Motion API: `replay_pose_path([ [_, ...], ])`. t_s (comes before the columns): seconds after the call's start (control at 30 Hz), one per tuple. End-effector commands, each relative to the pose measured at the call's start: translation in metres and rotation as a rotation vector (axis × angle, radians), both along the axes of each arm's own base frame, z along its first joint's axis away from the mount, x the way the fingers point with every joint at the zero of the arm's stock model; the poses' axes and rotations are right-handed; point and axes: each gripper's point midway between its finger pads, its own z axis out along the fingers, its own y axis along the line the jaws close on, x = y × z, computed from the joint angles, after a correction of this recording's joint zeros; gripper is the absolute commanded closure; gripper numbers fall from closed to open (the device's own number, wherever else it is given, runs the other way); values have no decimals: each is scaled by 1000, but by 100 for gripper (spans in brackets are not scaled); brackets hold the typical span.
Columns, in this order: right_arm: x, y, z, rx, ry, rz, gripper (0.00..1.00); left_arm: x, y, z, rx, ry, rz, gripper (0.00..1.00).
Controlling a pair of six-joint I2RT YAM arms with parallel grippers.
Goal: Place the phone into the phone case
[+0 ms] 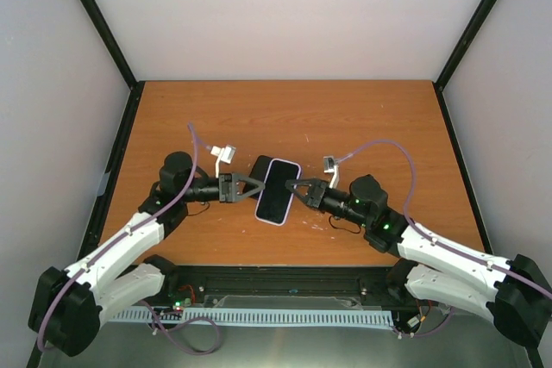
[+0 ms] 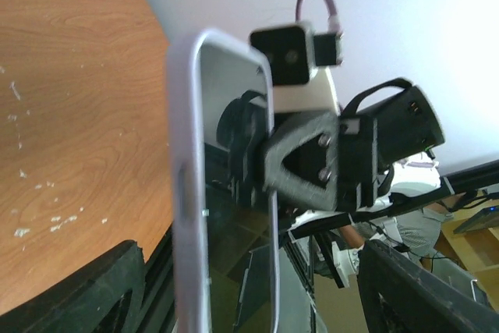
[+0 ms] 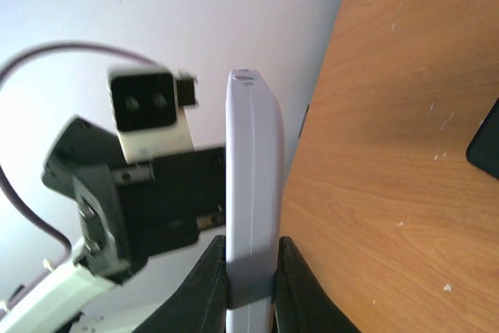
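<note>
The phone (image 1: 278, 191), black screen up, sits inside the rim of a lavender case (image 1: 262, 213) and is held above the table between both arms. My right gripper (image 1: 296, 189) is shut on its right long edge; the right wrist view shows both fingers pressed on the case (image 3: 251, 161), gripper (image 3: 251, 259). My left gripper (image 1: 255, 185) is open at the left edge. In the left wrist view its fingers stand wide apart on either side of the cased phone (image 2: 234, 193), gripper (image 2: 249, 271), not touching it.
A dark flat shape (image 1: 261, 166) shows behind the phone's upper left corner; what it is cannot be told. A black edge (image 3: 487, 142) shows in the right wrist view. The wooden table (image 1: 345, 118) has white flecks. Black frame posts stand at the back corners.
</note>
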Motion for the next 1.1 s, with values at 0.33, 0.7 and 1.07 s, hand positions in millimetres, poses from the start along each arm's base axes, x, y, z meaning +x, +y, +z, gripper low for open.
replay_pose_path([
  [0.33, 23, -19, 37, 139, -40, -153, 94, -23, 3, -31, 18, 115, -71, 39],
  [0.7, 26, -18, 27, 136, -14, -157, 94, -19, 1, -32, 46, 118, -80, 73],
  [1.07, 26, -12, 7, 107, 25, -126, 94, -10, 1, -34, 105, 98, -44, 95],
])
